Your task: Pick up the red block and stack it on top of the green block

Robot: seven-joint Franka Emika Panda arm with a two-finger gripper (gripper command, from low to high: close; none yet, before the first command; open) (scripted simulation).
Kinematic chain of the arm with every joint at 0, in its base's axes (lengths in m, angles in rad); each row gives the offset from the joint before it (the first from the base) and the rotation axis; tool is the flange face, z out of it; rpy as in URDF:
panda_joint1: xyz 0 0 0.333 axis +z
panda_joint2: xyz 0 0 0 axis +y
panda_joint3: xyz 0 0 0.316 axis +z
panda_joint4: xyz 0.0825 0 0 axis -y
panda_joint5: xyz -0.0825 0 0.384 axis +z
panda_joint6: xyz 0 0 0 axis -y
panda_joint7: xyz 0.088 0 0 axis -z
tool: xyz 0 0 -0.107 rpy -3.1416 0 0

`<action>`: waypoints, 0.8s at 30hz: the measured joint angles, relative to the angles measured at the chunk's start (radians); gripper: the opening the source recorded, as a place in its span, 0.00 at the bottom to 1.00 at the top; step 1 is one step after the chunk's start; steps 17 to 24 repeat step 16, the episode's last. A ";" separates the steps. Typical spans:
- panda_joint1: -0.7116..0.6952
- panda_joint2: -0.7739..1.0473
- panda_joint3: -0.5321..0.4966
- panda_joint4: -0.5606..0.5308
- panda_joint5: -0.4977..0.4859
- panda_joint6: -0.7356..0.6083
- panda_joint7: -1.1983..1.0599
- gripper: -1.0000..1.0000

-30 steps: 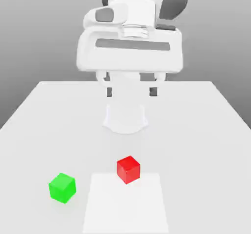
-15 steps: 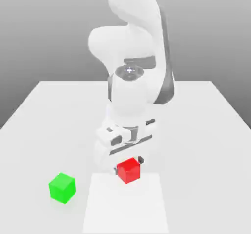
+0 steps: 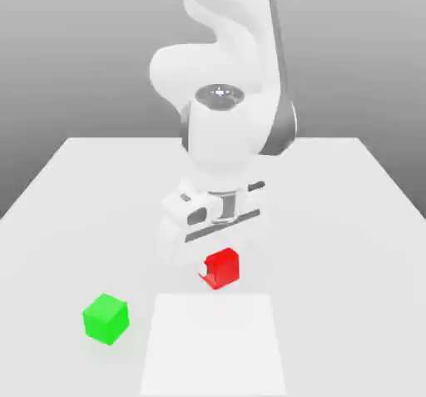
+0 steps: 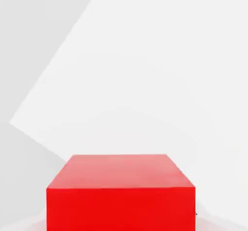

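1 robot arm [image 3: 220, 133] is bent over a white counter [image 3: 324, 245], with 2 blocks in the scene. The green block [image 3: 106, 319] is the landmark: it sits alone on the counter, toward the exterior view's left. The red block [image 3: 221, 269] is well apart from it, toward the exterior view's right, and is gripped between the 2 fingers of the end effector [image 3: 220, 268]. Between the 2 blocks and the arm's reach, a white square [image 3: 213, 345] lies beside the green block, on its exterior-view right.

The red block appears to be just off the counter, so the lift is judged to be the step in hand. It is best done straight up, with an even squeeze and no twist, until the red block's underside is clearly higher than the green block's top; only then should it be carried sideways. If the carry is begun too low, the green block could be knocked away. Before lowering, the red block should be centred over the green block and turned to match its faces.
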 joint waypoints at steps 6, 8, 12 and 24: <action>-0.181 0.062 -0.150 0.203 -0.004 -0.140 0.136 0.00; -0.228 0.108 -0.175 0.247 0.006 -0.138 0.156 0.00; -0.258 0.248 -0.136 0.266 0.085 -0.022 0.108 0.00; -0.265 0.280 -0.124 0.268 0.105 0.007 0.093 1.00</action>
